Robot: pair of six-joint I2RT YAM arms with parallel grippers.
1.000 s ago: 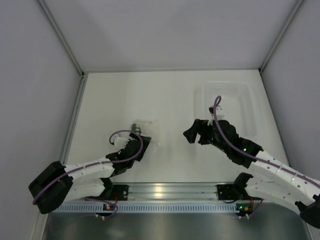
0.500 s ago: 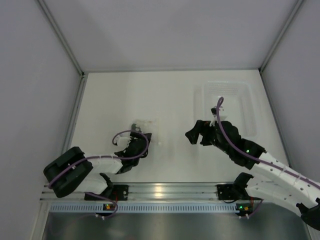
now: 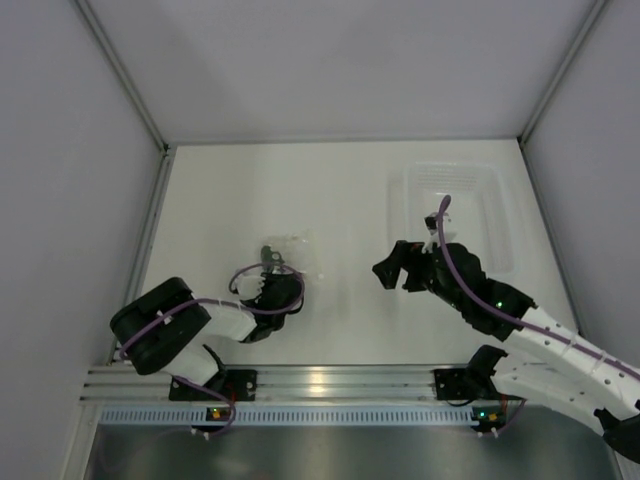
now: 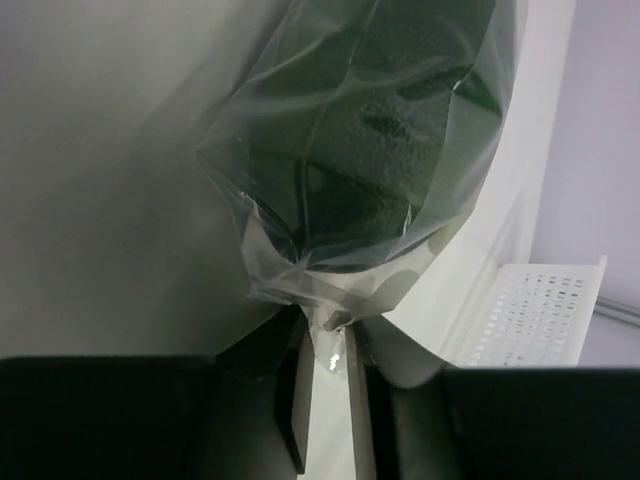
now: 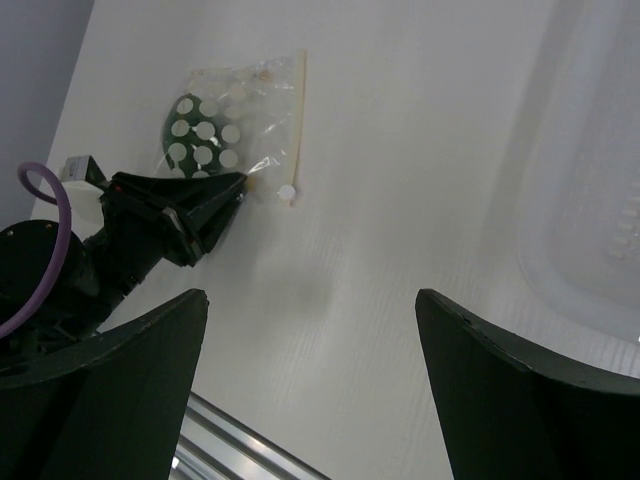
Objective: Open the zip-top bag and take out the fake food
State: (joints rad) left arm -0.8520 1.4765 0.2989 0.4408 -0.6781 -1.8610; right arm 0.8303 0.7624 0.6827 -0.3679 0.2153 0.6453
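Left claw [image 4: 328, 375] pinching zip-top bag [image 4: 268, 262] corner, fake food [image 4: 385, 150] blurred inside

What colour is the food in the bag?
Dark green fake food inside the zip-top bag; left wrist view shows best.

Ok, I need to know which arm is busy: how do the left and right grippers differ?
The left gripper has its jaws shut on the edge of the zip-top bag; the right gripper has jaws wide open and empty. The left touches the bag; the right hangs apart from it, nearer the tray. Both have black jaws.
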